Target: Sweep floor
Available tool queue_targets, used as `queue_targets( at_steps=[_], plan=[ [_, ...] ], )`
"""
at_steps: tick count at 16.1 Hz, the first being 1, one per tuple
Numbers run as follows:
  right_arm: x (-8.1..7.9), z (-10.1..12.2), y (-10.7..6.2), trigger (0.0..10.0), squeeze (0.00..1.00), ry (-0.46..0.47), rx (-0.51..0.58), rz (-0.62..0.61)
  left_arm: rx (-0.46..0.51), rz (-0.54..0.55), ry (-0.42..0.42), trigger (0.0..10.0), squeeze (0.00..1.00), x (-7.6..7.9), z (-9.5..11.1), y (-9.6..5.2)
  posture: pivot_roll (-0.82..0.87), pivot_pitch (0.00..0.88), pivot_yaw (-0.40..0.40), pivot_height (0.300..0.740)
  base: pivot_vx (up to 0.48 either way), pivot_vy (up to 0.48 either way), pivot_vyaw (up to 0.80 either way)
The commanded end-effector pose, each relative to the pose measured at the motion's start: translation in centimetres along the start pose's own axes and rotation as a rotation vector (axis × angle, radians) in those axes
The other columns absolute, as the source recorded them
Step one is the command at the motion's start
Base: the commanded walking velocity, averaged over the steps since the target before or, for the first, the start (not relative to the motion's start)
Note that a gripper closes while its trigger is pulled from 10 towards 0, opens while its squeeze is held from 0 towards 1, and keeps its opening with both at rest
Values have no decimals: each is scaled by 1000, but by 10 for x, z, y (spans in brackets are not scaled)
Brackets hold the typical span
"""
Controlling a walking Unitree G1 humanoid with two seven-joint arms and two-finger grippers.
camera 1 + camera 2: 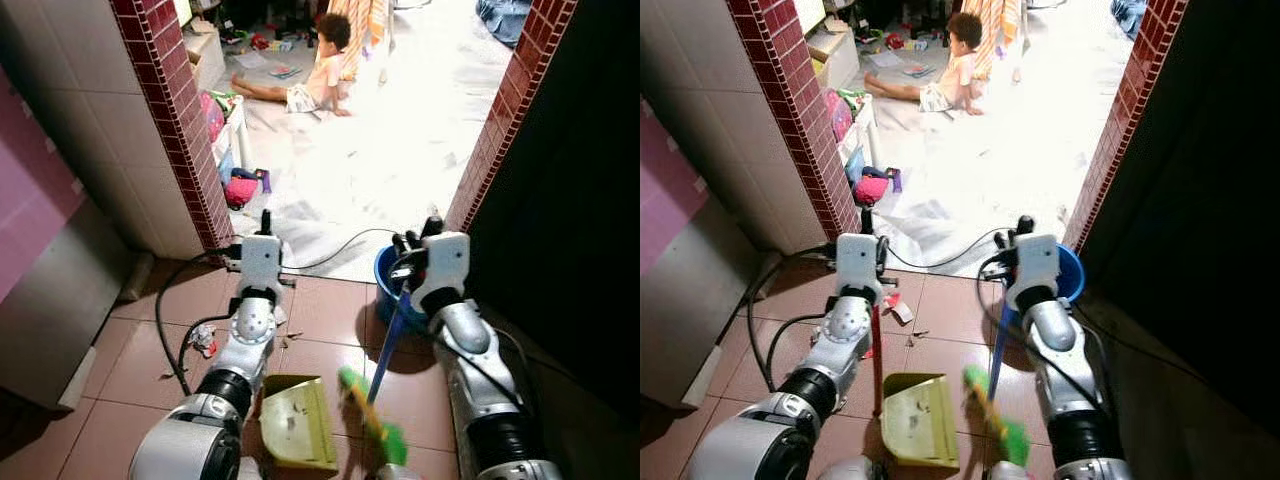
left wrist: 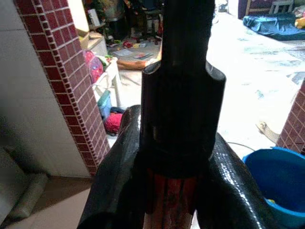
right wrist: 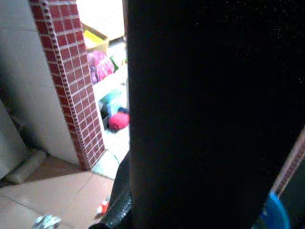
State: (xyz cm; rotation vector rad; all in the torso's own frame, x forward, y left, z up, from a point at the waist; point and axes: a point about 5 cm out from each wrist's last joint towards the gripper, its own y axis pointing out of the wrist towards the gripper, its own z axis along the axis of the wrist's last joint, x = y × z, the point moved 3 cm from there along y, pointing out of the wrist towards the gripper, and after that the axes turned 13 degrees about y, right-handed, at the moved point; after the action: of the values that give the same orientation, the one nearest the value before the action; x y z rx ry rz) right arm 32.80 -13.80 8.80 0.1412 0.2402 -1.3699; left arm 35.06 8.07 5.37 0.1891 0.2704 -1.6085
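Red brick pillars (image 1: 170, 110), terracotta tile floor (image 1: 320, 320), sunlit doorway

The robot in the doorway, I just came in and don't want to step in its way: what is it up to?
It is sweeping the tiled floor. The left gripper is shut on the red handle of a yellow-green dustpan that rests on the tiles. The right gripper holds a blue-handled broom with green bristles beside the pan. Bits of litter lie just ahead, near a blue bucket. A person sits on the floor further in.

Narrowing between red brick pillars (image 1: 170, 110), blue bucket (image 1: 385, 275) and black cable (image 1: 170, 320) crowding tiled floor (image 1: 320, 310) ahead, person sitting (image 1: 318, 72) beyond.
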Motion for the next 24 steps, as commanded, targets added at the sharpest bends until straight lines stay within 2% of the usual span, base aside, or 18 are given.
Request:
queue_targets(
  at_steps=[1, 2, 4, 5, 6, 7, 9, 11, 12, 14, 15, 16, 17, 19, 21, 22, 24],
  plan=[
    [5, -5, -1, 10000, 0, 105, -55, -41, -21, -2, -24, 10000, 0, 2, -2, 0, -141, 0, 22, 740, 0, 0, 0],
    [7, -4, 0, 10000, 0, 152, -68, -52, -40, 0, -39, 10000, 0, 3, -6, -1, -141, 0, 22, 740, 0, 0, 0],
    [4, 1, 4, 10000, 0, 321, -70, -57, -108, 15, -115, 10000, 0, 0, -20, -5, -139, 0, 18, 740, 0, 0, 0],
    [1, 5, 5, 10000, 0, 344, -61, -38, -129, 26, -139, 10000, 0, -2, -24, -6, -137, 0, 15, 740, 0, 0, 0],
    [-7, 13, 8, 10000, 0, 404, -38, 9, -160, 26, -234, 10000, 0, -4, -29, -7, -133, 0, 13, 740, 0, 0, 0],
    [-13, 21, 10, 10000, 0, 459, -20, 35, -164, 17, -272, 10000, 0, -3, -30, -7, -131, 0, 11, 740, 0, 0, 0],
    [-22, 35, 13, 10000, 0, 514, -5, 91, -180, 13, -290, 10000, 0, -3, -32, -7, -131, 0, 13, 740, 0, 0, 0],
    [-28, 47, 15, 10000, 0, 422, 12, 154, -193, 6, -300, 10000, 0, -3, -33, -6, -133, 0, 16, 740, 0, 0, 0],
    [-25, 58, 16, 10000, 0, 309, 55, 161, -189, -11, -330, 10000, 0, -3, -31, -4, -132, 0, 18, 740, 0, 0, 0],
    [-24, 68, 17, 10000, 0, 249, 84, 175, -177, -28, -348, 10000, 0, -4, -29, -2, -132, 0, 20, 740, 0, 0, 0],
    [-22, 84, 20, 10000, 0, 206, 131, 187, -153, -58, -351, 10000, 0, -7, -25, 1, -127, 0, 26, 740, 0, 0, 0],
    [-21, 102, 23, 10000, 0, 203, 188, 196, -133, -69, -355, 10000, 0, -13, -24, 3, -124, 0, 28, 740, 0, 0, 0],
    [-21, 110, 24, 10000, 0, 194, 220, 195, -111, -79, -366, 10000, 0, -15, -23, 3, -122, 0, 30, 740, 0, 0, 0],
    [-24, 117, 26, 10000, 0, 207, 240, 209, -107, -65, -335, 10000, 0, -21, -24, 3, -117, 0, 31, 740, 0, 0, 0],
    [-28, 127, 28, 10000, 0, 229, 266, 213, -145, -24, -312, 10000, 0, -28, -31, 3, -111, 0, 30, 740, 0, 0, 0],
    [-28, 127, 28, 10000, 0, 230, 268, 213, -148, -22, -311, 10000, 0, -29, -31, 3, -111, 0, 30, 740, 0, 0, 0],
    [-30, 144, 31, 10000, 0, 233, 317, 221, -147, -37, -312, 10000, 0, -29, -30, 4, -109, 0, 34, 740, 0, 0, 0]
  ],
)
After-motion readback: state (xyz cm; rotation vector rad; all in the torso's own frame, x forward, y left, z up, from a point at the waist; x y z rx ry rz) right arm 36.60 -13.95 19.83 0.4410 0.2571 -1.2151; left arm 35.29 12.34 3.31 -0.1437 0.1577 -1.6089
